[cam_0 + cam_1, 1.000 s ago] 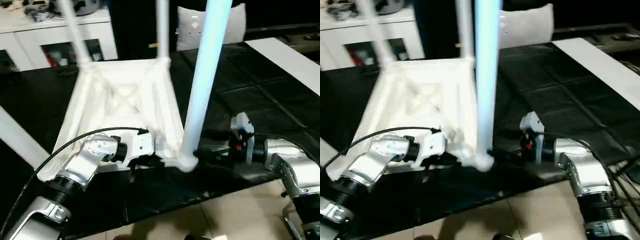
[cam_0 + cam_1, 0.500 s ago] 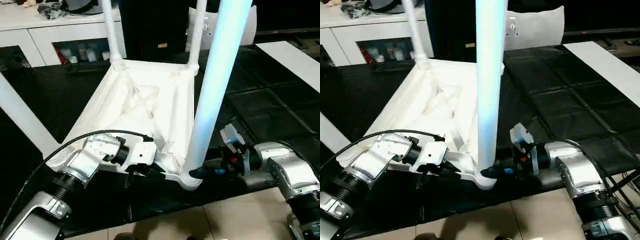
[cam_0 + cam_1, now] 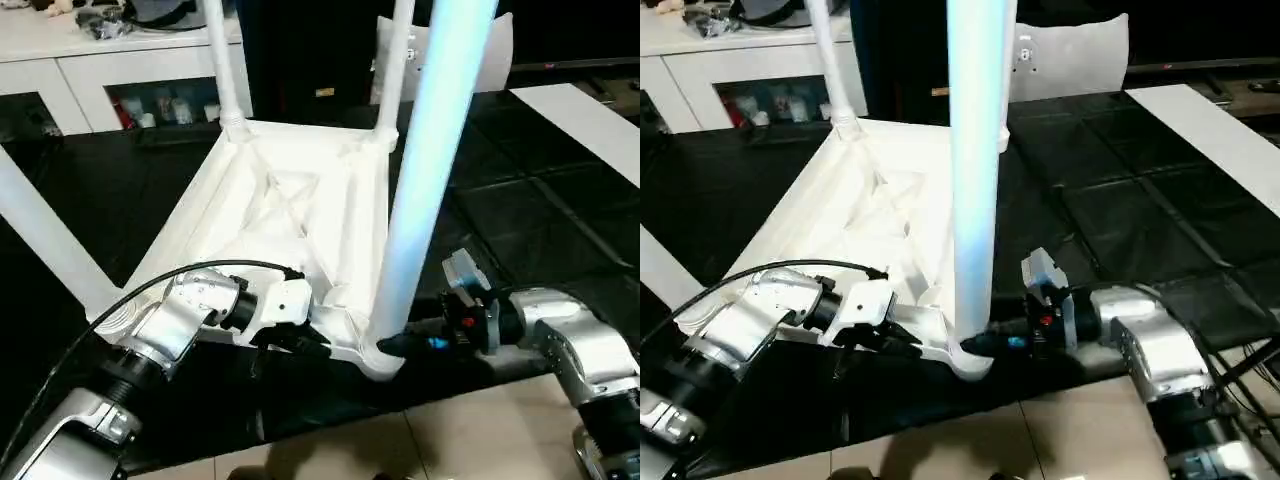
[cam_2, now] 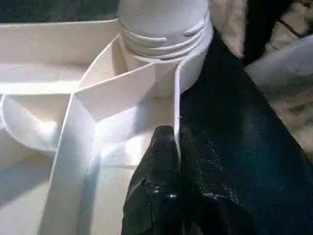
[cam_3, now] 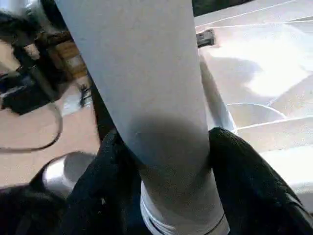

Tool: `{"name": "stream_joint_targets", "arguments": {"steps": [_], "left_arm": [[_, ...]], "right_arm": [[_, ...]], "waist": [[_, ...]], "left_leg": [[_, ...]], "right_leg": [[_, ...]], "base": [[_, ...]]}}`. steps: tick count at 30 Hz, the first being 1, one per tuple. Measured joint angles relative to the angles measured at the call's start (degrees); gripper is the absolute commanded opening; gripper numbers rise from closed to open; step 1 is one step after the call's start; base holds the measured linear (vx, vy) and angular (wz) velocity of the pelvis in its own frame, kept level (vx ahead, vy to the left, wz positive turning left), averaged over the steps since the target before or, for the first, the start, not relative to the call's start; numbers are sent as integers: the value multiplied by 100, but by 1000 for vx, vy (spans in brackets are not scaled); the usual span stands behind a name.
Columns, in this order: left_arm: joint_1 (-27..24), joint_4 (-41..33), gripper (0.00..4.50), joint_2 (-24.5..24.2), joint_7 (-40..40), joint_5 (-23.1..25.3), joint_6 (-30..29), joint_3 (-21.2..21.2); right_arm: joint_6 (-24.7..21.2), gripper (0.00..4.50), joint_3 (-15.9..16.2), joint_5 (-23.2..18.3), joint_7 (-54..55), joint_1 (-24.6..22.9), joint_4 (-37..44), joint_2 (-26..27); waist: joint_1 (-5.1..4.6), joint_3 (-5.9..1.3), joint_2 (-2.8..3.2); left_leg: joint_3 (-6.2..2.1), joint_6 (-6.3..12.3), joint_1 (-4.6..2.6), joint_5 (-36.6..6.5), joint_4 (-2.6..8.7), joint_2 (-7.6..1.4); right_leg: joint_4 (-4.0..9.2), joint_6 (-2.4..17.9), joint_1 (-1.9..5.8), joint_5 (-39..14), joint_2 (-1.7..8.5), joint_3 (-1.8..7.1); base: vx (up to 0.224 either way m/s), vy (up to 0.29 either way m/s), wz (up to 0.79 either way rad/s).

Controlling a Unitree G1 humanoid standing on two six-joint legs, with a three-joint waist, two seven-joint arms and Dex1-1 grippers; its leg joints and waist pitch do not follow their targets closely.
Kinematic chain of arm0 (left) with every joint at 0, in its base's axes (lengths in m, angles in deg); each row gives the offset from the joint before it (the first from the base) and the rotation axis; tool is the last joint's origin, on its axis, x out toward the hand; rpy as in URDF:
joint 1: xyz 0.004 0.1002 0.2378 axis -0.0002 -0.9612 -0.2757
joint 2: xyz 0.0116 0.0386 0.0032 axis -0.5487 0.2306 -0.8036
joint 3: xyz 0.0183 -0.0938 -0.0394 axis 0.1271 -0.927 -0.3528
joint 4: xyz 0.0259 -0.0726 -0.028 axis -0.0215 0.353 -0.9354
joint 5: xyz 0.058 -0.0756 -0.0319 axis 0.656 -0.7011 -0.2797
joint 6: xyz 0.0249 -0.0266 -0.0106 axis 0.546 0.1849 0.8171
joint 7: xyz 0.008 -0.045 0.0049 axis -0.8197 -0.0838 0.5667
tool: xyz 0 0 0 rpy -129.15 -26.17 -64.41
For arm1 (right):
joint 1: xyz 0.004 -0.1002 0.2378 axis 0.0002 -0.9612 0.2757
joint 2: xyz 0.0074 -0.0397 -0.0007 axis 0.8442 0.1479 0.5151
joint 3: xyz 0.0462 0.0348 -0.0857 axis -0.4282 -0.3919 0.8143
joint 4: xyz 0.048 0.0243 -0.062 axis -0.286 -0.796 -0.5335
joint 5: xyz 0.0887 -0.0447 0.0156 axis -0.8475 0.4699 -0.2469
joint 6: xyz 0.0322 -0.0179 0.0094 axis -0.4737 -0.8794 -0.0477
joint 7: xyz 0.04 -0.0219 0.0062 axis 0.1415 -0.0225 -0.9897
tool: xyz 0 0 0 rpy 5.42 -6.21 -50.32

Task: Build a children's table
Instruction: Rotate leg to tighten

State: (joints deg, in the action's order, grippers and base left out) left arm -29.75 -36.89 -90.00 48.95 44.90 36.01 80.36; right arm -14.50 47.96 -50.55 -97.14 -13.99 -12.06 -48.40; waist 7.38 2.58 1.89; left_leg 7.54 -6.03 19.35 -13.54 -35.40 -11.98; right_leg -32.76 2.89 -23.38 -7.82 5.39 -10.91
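Centre frame, the children's table [image 3: 290,215] lies upside down while the left gripper [image 4: 168,142] pinches its rim tight to steady it, and the right gripper [image 5: 168,161] clasps the near leg [image 3: 425,180], likely for seating.

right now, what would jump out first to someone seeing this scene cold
The white table lies upside down on the black mat, legs pointing up. The nearest leg rises tall at the near right corner, with the right gripper closed around its base just above the socket. The left gripper pinches the tabletop's thin near rim beside that same corner.
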Motion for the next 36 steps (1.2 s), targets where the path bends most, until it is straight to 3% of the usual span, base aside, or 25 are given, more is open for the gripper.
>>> {"name": "stream_joint_targets", "arguments": {"steps": [3,6,8,12,14,15,17,19,22,25,32,36], "left_arm": [[-157,-248,0,128,-574,190,-529,-153],[-192,-346,0,534,-1351,410,-1130,-311],[-183,-317,0,804,-1826,487,-1422,-389],[128,62,0,1365,-2863,762,-1854,-491],[242,190,0,1521,-3189,861,-1912,-504],[251,204,0,1569,-3289,883,-1916,-504],[253,208,0,1639,-3387,940,-1912,-504],[254,190,0,1641,-3382,948,-1891,-485],[254,154,0,1587,-3261,942,-1737,-377],[255,154,0,1431,-3067,890,-1468,-310],[236,213,0,933,-2277,713,-606,-200],[190,351,0,566,-1650,506,-73,-184]], "right_arm": [[-91,202,-170,240,961,-33,52,412],[-206,198,-425,509,2140,18,-31,939],[-226,197,-526,682,2850,171,-211,1263],[-192,196,-753,980,4466,684,-848,2069],[-120,196,-812,1064,4990,918,-1122,2298],[-56,230,-844,1077,5083,952,-1193,2352],[98,265,-902,1098,5140,946,-1253,2409],[164,271,-918,1087,5126,927,-1264,2446],[318,309,-958,1036,4876,821,-1256,2321],[531,345,-932,898,4333,660,-1238,2062],[694,399,-791,595,2671,247,-713,1059],[600,404,-739,310,1548,103,-373,309]], "waist": [[-244,-6,-29],[-538,-11,-24],[-734,-10,-11],[-956,-6,-18],[-1045,-4,-6],[-1073,-4,3],[-1108,-5,2],[-1109,-5,2],[-1011,-6,0],[-860,-7,1],[-465,-13,5],[-347,-13,7]], "left_leg": [[33,-31,-39,-15,-3,5],[30,-30,-34,-15,-4,-56],[-20,-30,-36,-16,-4,-138],[-15,-33,-67,-18,-28,-115],[-32,-31,-33,-18,-23,-95],[-59,-31,-20,-18,-22,-104],[-93,-38,-8,-22,-21,-138],[-79,-47,-12,-28,-10,-113],[-80,-41,-9,-28,26,-86],[-76,-4,-15,-21,41,-42],[-38,2,69,-18,32,-25],[-28,5,56,-13,20,-30]], "right_leg": [[15,-4,20,0,-8,1],[170,-29,82,16,-11,-126],[276,-32,151,18,-12,-236],[229,-31,149,18,-9,-214],[265,-32,148,19,0,-303],[287,-32,156,19,1,-348],[277,-31,163,19,2,-354],[266,-26,160,22,4,-337],[248,-10,142,33,8,-289],[174,-4,105,36,7,-187],[48,25,-53,6,6,-93],[38,27,-47,7,3,-83]], "base": [[0,0,0],[0,0,0],[0,0,0],[0,0,0],[0,0,0],[0,0,0],[0,0,0],[0,0,0],[0,0,0],[0,0,0],[0,0,0],[0,0,0]]}}
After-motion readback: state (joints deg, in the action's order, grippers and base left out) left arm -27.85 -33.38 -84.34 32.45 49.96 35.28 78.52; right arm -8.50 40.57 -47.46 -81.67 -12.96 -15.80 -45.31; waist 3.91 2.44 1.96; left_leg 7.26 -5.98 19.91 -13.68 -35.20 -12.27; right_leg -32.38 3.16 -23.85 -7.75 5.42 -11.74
